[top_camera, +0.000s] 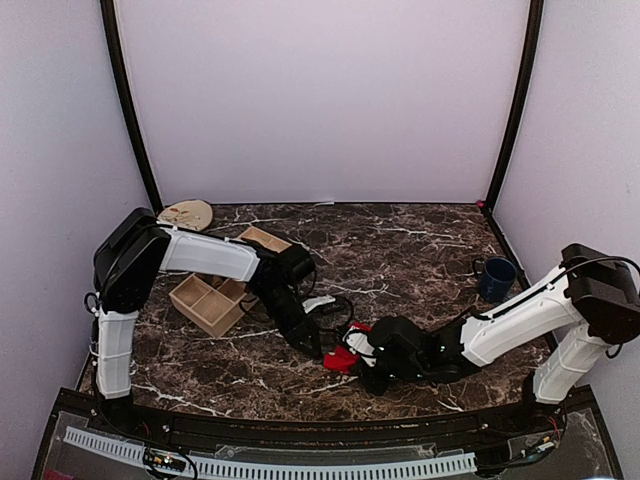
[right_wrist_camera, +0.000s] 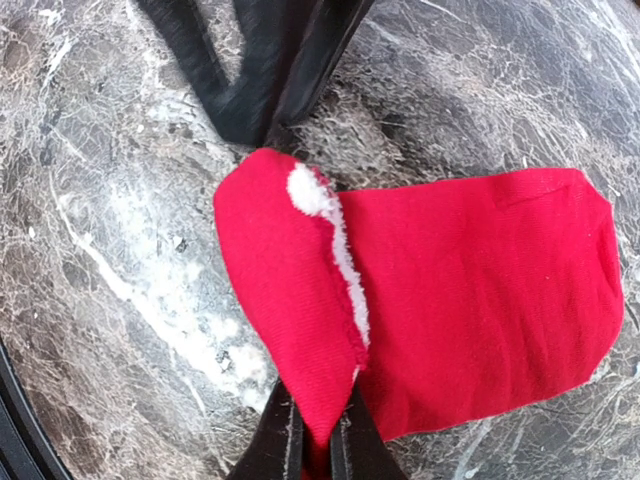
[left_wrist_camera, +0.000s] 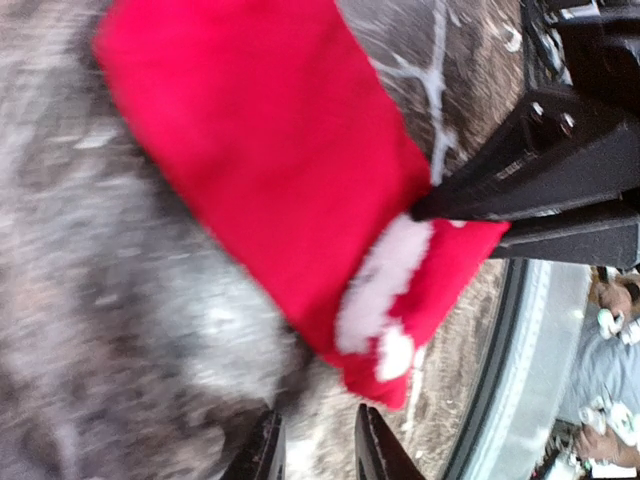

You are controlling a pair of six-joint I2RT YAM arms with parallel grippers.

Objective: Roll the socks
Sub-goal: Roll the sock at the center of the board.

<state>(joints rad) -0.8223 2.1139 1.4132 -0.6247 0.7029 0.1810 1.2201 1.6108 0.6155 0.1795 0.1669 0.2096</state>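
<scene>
The red sock point(top_camera: 343, 358) lies on the marble table near the front, between the two grippers. In the right wrist view the sock point(right_wrist_camera: 480, 290) lies flat with one end folded over, showing its white lining. My right gripper point(right_wrist_camera: 318, 440) is shut on that folded end. My left gripper point(left_wrist_camera: 318, 445) hovers just beside the sock's white-patched end point(left_wrist_camera: 290, 180), jaws slightly apart with nothing between them. In the top view the left gripper point(top_camera: 316, 346) and right gripper point(top_camera: 360, 362) nearly meet. A tan oval thing point(top_camera: 186, 213) lies at the back left; I cannot tell if it is the tan sock.
A wooden compartment tray point(top_camera: 212, 297) stands at the left under the left arm. A dark blue mug point(top_camera: 497, 277) stands at the right. The table's front edge point(top_camera: 300, 415) is close in front of the sock. Tent walls close in the table.
</scene>
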